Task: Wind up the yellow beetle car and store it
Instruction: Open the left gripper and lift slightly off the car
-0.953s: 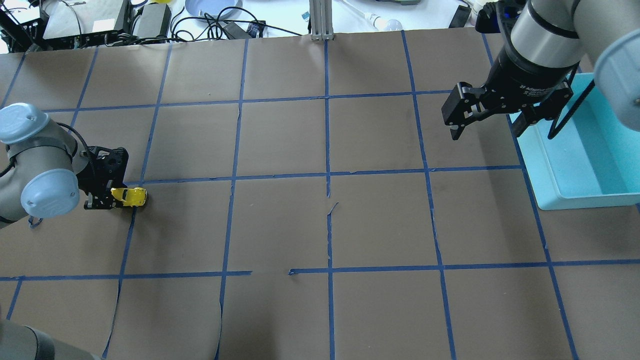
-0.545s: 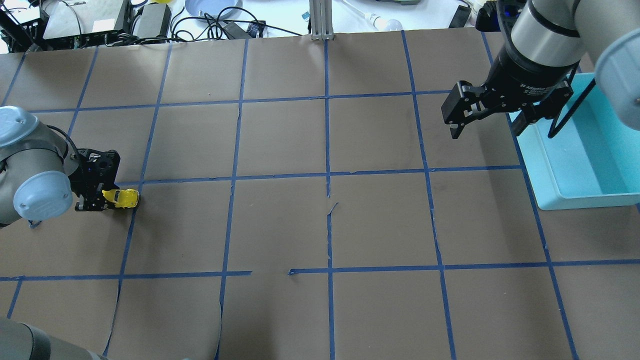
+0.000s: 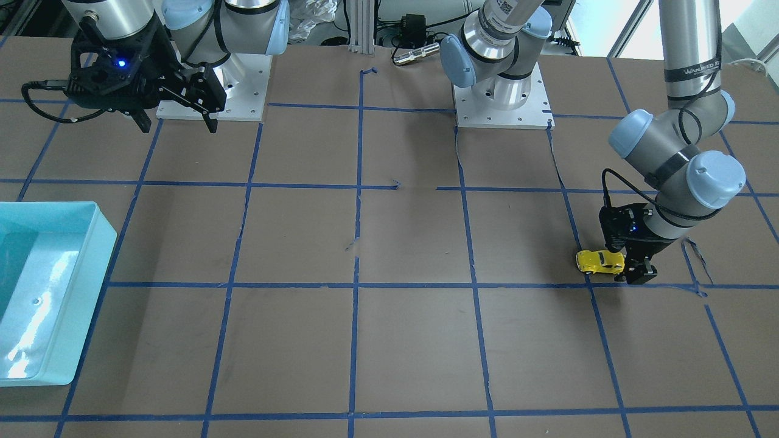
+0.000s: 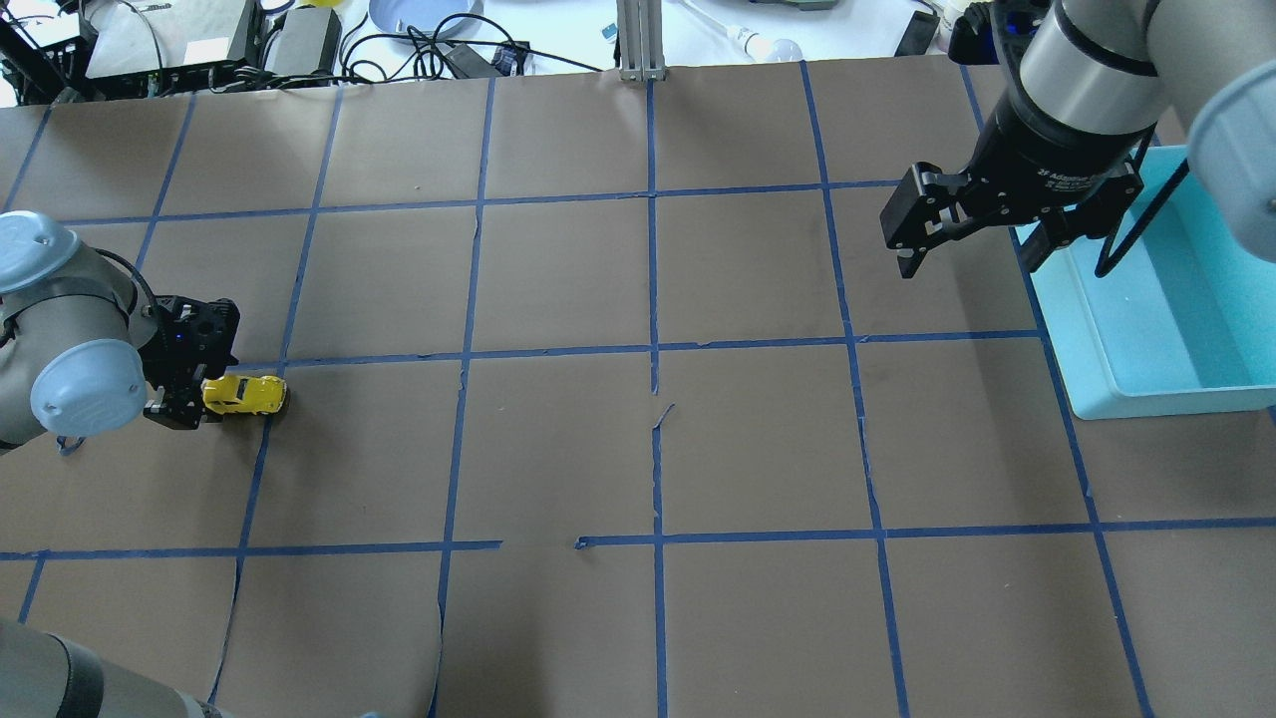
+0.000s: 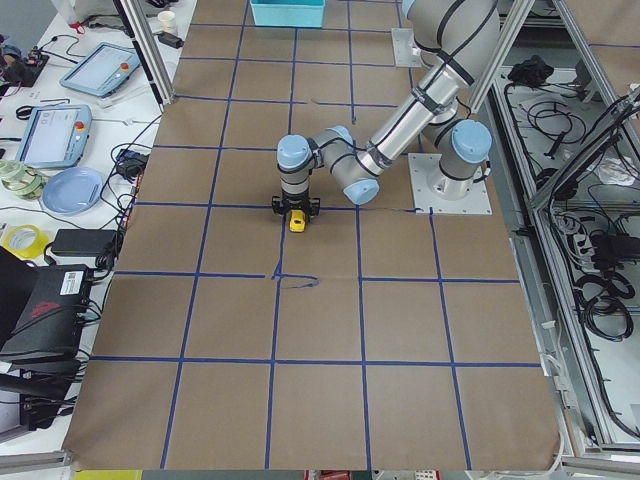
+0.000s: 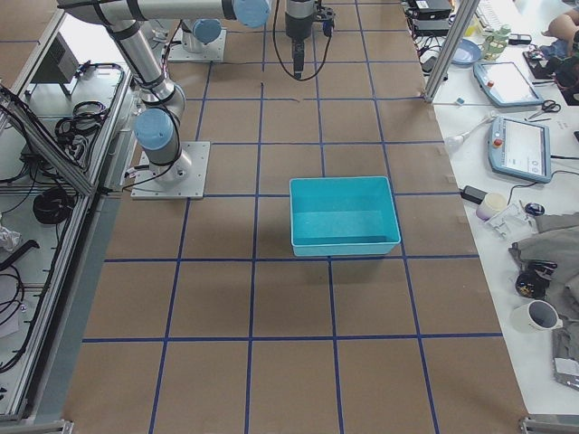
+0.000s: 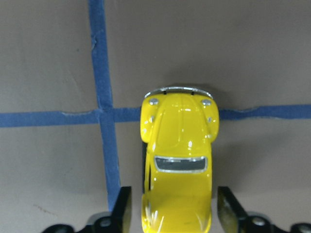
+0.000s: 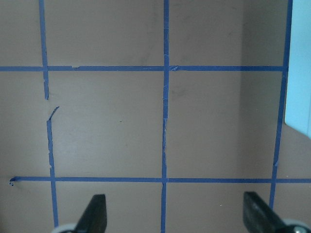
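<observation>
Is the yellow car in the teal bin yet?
No, the yellow beetle car sits on the table at the left hand.

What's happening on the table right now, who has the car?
The left gripper is down at the table with the yellow beetle car between its fingers, next to a crossing of blue tape lines. The fingers flank the car's rear with gaps on both sides, and they do not pinch it. The right gripper hangs open and empty above the table beside the teal bin, which has nothing in it. The car is not yet stored.
</observation>
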Available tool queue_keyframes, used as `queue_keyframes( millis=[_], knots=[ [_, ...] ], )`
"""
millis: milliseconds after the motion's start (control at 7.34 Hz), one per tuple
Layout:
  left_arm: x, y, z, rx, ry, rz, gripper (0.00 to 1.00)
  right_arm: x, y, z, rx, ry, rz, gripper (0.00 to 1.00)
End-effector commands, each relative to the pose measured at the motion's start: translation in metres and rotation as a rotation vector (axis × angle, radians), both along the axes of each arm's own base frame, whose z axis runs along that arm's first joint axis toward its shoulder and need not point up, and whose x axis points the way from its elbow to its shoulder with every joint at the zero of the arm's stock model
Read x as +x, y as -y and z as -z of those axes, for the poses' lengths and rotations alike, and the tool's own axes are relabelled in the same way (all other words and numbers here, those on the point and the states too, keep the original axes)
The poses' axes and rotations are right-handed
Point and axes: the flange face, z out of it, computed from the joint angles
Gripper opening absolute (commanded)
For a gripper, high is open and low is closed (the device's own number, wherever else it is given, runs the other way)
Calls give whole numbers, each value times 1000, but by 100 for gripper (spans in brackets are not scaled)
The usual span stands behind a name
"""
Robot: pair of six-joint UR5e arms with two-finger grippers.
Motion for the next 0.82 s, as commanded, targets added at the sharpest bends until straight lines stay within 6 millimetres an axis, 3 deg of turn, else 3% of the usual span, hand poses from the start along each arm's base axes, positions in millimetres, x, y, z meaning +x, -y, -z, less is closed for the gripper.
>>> queue_keyframes(
  millis=[0, 681],
  knots=[
    [1, 1, -1, -3, 0, -2, 100, -1, -1, -1, -1, -6, -2, 100],
    [0, -1, 1, 6, -6, -8, 100, -2, 0, 1, 3, -11, -1, 100]
  ],
)
